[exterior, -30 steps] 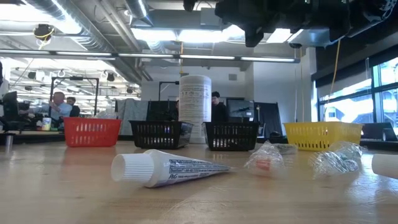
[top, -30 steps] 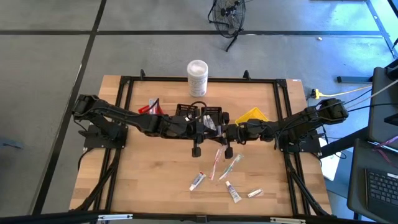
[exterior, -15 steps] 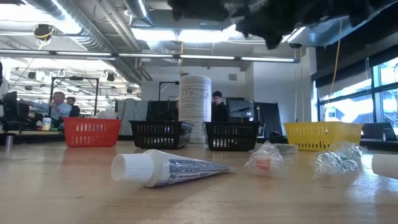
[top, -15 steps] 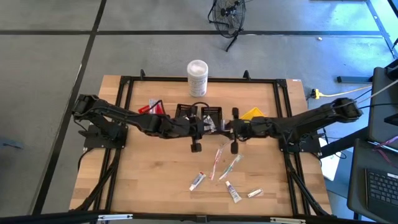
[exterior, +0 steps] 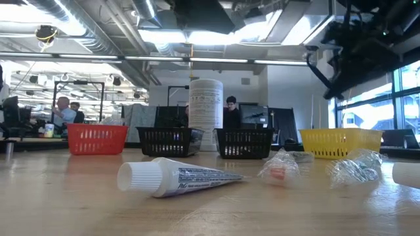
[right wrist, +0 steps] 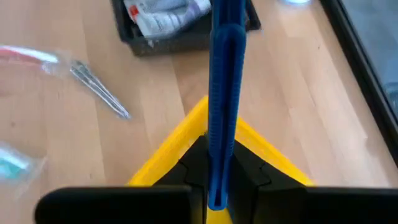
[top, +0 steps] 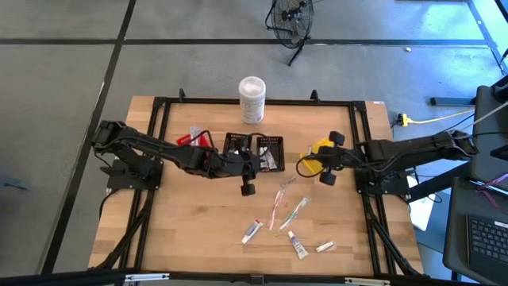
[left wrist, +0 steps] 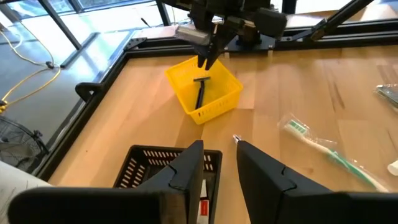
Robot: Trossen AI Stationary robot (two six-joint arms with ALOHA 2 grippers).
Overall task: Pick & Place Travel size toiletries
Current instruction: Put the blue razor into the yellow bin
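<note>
My right gripper [top: 311, 161] hangs over the yellow bin [top: 324, 146] [right wrist: 186, 146], shut on a blue razor [right wrist: 225, 74]. My left gripper [top: 262, 160] [left wrist: 221, 163] stands open and empty above the two black bins [top: 254, 149]; one of them [left wrist: 146, 163] shows under its fingers. In the left wrist view a dark razor shape [left wrist: 199, 92] shows inside the yellow bin [left wrist: 205, 93], under my right gripper [left wrist: 206, 59]. Wrapped toothbrushes [top: 287, 206], small white tubes [top: 252, 231] [exterior: 177, 177] and a sachet [top: 325, 247] lie flat on the table's near half. My right gripper pinches the blue razor by its handle [right wrist: 222, 127] between its two fingers. The razor lies across the fingers and sticks out to the side of them. The fingers slant down from the table's right side. The razor is lifted clear, over the yellow bin's opening.
A tall white canister [top: 252, 97] stands at the far edge, and a red bin [top: 193, 139] sits left of the black bins. One black bin holds white sachets [right wrist: 165, 15]. A black frame [top: 159, 143] rims the table. People sit in the room behind [exterior: 62, 111].
My right gripper has swung from the table's middle, beside my left gripper, toward the right edge, and it now hangs over the yellow bin. It has tipped downward on the way. My left gripper has stayed over the black bins.
</note>
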